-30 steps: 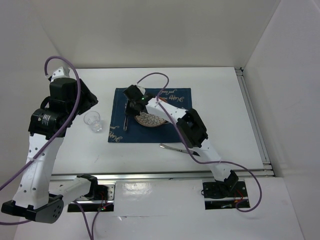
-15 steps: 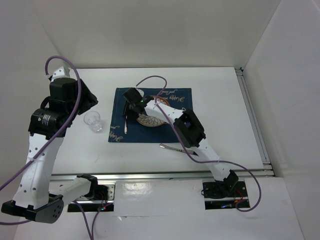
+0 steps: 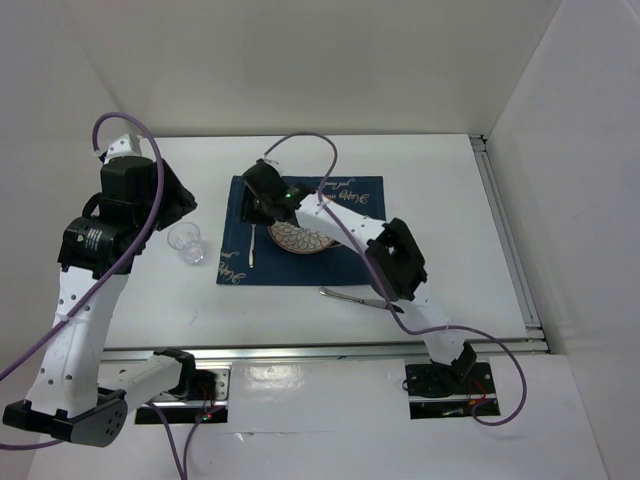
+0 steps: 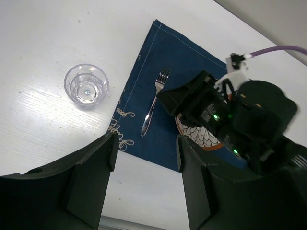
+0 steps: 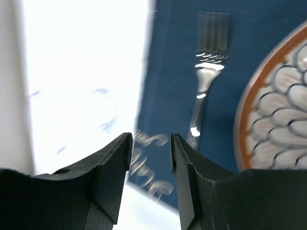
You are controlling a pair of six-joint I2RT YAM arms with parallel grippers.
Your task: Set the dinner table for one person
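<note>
On the white dinner table (image 3: 430,200) lies a navy placemat (image 3: 345,262) with a patterned plate (image 3: 300,241) on it. A silver fork (image 3: 250,248) lies on the placemat left of the plate, tines pointing away. My right gripper (image 3: 257,210) hovers over the fork's far end, open and holding nothing. In the right wrist view the fork (image 5: 205,88) lies beyond the right gripper (image 5: 150,143), beside the plate (image 5: 276,120). My left gripper (image 4: 146,141) hangs open and empty, high above the table's left side. A clear glass (image 4: 87,89) stands left of the placemat (image 4: 168,57).
A silver utensil (image 3: 345,295) lies on the bare table in front of the placemat, near the right arm. A metal rail (image 3: 505,240) runs along the table's right edge. White walls close in the back and both sides.
My right gripper has opened and let go of the fork, which now rests on the placemat. That gripper has drawn back toward the far side. The left arm has not moved.
</note>
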